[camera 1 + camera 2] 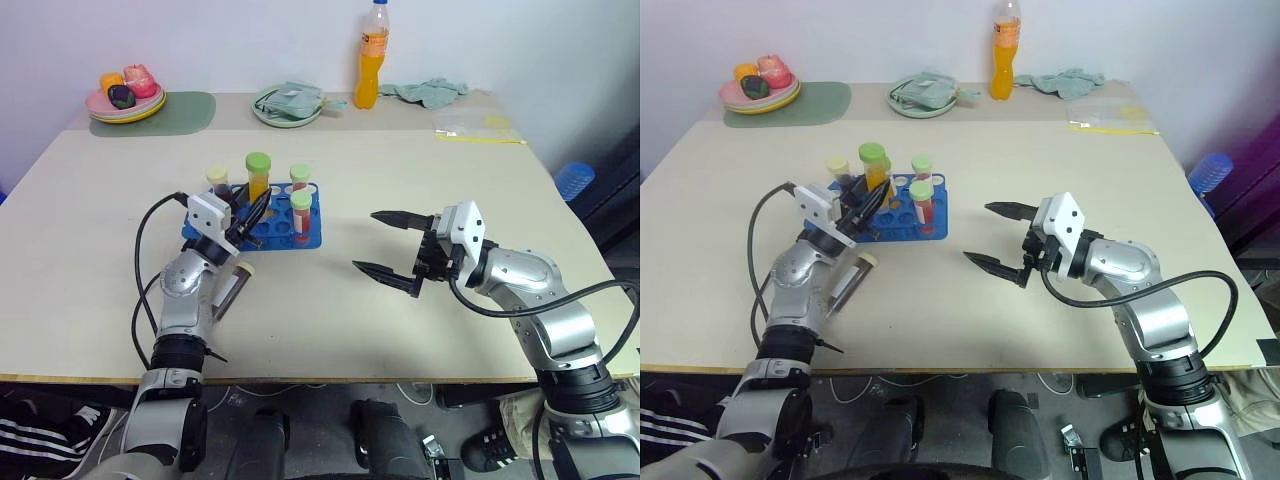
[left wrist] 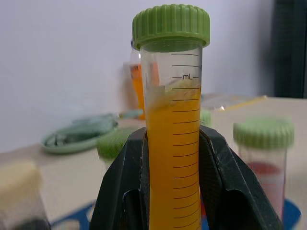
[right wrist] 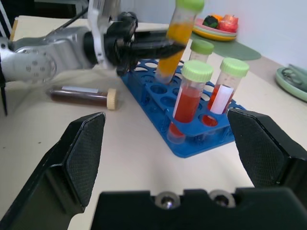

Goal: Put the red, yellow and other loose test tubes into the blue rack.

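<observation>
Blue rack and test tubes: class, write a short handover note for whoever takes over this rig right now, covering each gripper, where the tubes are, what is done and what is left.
Left gripper: shut on the yellow tube, held over the blue rack; whether its tip is in a hole is unclear.
Right gripper: open, empty, above bare table to the rack's right.
Done: two red tubes and a cream-capped dark tube stand in the rack.
Left: seat the yellow tube, then rack the brown tube lying on the table beside the left arm.
</observation>
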`<state>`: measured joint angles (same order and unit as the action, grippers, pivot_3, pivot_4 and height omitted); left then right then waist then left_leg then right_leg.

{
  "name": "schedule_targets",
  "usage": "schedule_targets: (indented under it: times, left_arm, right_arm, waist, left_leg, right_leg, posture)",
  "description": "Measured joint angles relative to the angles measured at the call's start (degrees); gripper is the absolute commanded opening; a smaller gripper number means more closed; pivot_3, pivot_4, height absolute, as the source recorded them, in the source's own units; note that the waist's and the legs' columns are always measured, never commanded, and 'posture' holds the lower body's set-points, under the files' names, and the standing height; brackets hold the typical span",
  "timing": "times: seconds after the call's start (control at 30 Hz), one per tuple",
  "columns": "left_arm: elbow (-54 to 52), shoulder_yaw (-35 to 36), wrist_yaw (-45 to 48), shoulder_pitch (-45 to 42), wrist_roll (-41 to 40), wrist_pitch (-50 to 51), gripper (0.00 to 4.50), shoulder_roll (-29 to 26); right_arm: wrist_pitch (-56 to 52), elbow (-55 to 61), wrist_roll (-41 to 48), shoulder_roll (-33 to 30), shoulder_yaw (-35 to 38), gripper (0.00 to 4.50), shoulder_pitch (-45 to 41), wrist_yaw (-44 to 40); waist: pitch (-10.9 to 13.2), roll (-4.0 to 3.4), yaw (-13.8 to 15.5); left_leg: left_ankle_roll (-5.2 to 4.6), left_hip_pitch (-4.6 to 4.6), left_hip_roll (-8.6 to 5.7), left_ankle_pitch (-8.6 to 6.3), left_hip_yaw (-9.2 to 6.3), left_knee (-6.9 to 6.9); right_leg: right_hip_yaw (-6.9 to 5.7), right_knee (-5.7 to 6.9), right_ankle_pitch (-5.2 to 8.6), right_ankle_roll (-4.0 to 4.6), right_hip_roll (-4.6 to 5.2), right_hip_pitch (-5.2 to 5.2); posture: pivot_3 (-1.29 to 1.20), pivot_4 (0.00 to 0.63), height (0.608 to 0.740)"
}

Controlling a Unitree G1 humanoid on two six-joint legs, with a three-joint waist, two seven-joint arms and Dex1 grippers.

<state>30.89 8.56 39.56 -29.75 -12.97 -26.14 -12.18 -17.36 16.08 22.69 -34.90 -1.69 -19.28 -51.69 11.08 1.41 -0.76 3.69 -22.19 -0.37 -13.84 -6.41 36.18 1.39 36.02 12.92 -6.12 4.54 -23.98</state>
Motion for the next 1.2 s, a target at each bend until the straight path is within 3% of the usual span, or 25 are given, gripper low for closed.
schedule_targets:
  times: [0.33,0.5,1.2]
  left_arm:
    - [1.41,-1.25,-2.11,0.46,1.8,-3.58,0.77,0.27]
    - [1.31,-1.64,-2.68,2.26,1.88,-4.39,0.77,1.16]
    - [2.22,-1.55,-2.39,1.89,-1.67,-1.81,0.77,1.91]
  right_arm:
    - [-0.77,0.9,-0.05,0.0,0.14,4.5,0.8,1.72]
    - [-0.67,0.9,-0.13,0.0,0.16,4.5,0.78,1.8]
    - [-0.53,0.58,-1.11,0.16,0.15,4.5,0.28,1.87]
  waist:
    - [-0.05,-0.09,0.02]
    - [-0.07,-0.16,0.03]
    - [-0.08,-0.18,0.05]
  left_leg:
    - [0.0,0.13,0.0,0.0,0.0,-0.02]
    - [-0.02,0.79,0.01,-0.03,0.0,-0.24]
    - [-0.03,0.74,0.01,-0.04,0.0,-0.26]
  right_leg:
    - [0.0,-0.02,0.01,0.0,0.01,0.13]
    - [-0.01,-0.35,0.19,0.11,0.01,0.83]
    - [-0.01,-0.56,0.14,0.1,0.01,0.88]
  posture:
    - [0.0,0.15,0.74]
    - [0.0,0.15,0.74]
    - [0.0,0.15,0.74]
